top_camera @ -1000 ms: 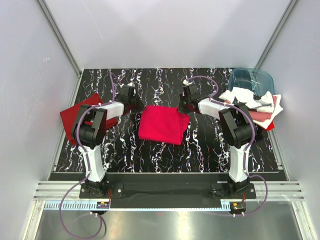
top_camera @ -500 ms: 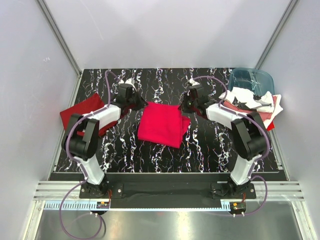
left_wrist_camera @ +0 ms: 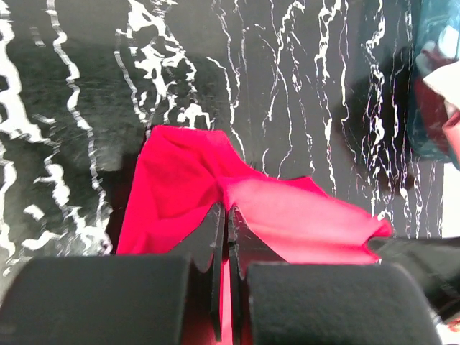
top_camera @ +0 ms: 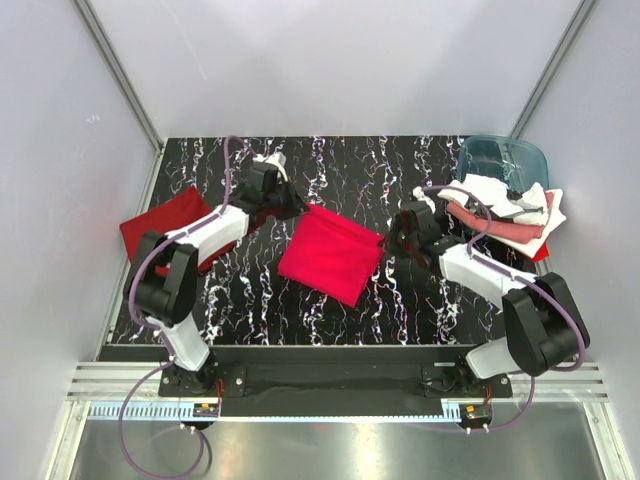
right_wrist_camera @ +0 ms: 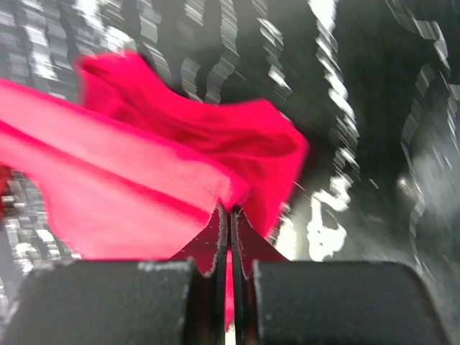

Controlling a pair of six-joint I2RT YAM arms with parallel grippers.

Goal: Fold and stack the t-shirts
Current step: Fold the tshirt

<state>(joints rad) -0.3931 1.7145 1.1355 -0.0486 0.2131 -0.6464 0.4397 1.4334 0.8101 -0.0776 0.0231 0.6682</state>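
Observation:
A bright crimson t-shirt (top_camera: 330, 258) lies folded mid-table, turned at a slant. My left gripper (top_camera: 297, 207) is shut on its far left corner, and the cloth (left_wrist_camera: 280, 208) bunches up at the jaw tips (left_wrist_camera: 225, 210). At the right corner my right gripper (top_camera: 385, 243) is shut on the same shirt (right_wrist_camera: 144, 187), with cloth pinched between the closed jaws (right_wrist_camera: 230, 210). A darker red t-shirt (top_camera: 160, 225) lies flat at the left edge, partly under the left arm. Several unfolded t-shirts (top_camera: 505, 210), white with dark marks, pink and red, are piled at the right.
A translucent blue-teal tub (top_camera: 500, 158) stands at the back right corner behind the pile. The table (top_camera: 330, 160) is black with white marbling, enclosed by white walls. The right wrist view is blurred by motion.
Both grippers closed on the crimson shirt's corners. The right gripper has swung toward the near right, the left one slightly farther back, and the shirt has rotated into a slant.

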